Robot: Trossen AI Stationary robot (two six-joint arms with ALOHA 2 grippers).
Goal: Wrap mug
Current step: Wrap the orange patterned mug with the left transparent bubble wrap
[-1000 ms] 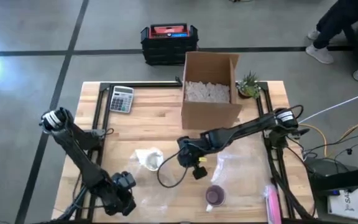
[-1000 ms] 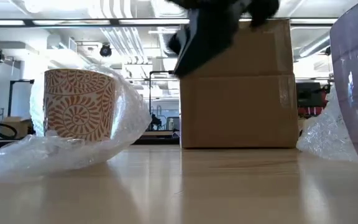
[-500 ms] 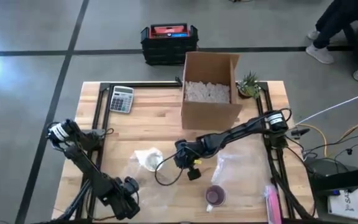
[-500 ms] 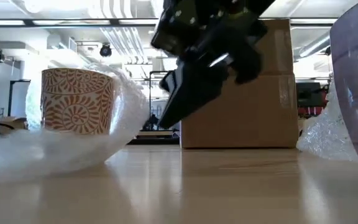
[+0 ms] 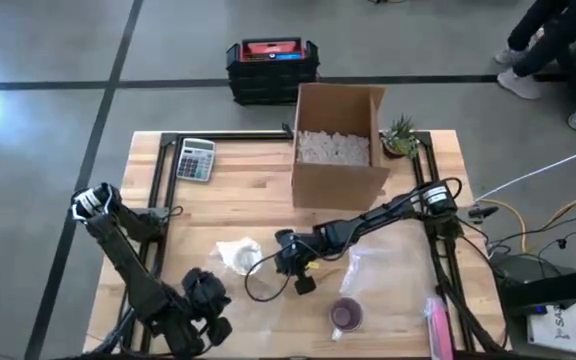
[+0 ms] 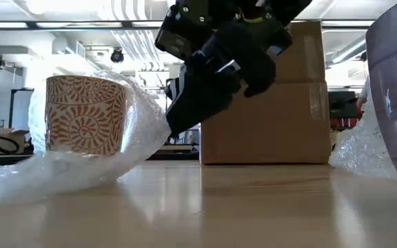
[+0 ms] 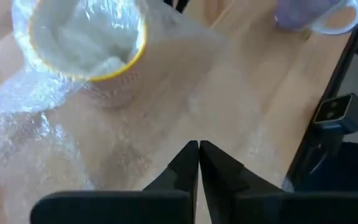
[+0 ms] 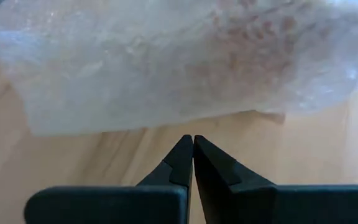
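Near the centre of the high view, slightly left and low: orange-patterned mug (image 5: 242,257), upright on a sheet of bubble wrap (image 5: 230,262) whose folds rise around its sides; wrap also tucked inside the yellow-rimmed mouth in the left wrist view. Just right of it, right gripper (image 5: 279,255), fingers pressed together, nothing held, tips close above the wrap's edge; in the low view, looming dark between mug and box and hiding part of the box's left side. At the lower left of the high view, left gripper (image 5: 206,300), fingers likewise shut tight and empty, poised over the wrap's lower edge, apart from the mug. Around: open cardboard box (image 5: 336,147) of white packing fill at upper centre; small potted plant (image 5: 401,138) just beside its right side; calculator (image 5: 195,159) toward the upper left; purple mug (image 5: 346,315) at lower centre right, filling the low view's right edge; second bubble wrap sheet (image 5: 386,262) right of the gripper; pink object (image 5: 437,325) at the lower right table edge; black and red case (image 5: 272,62) on the floor beyond the table; a person's legs (image 5: 548,40) at the upper right corner.
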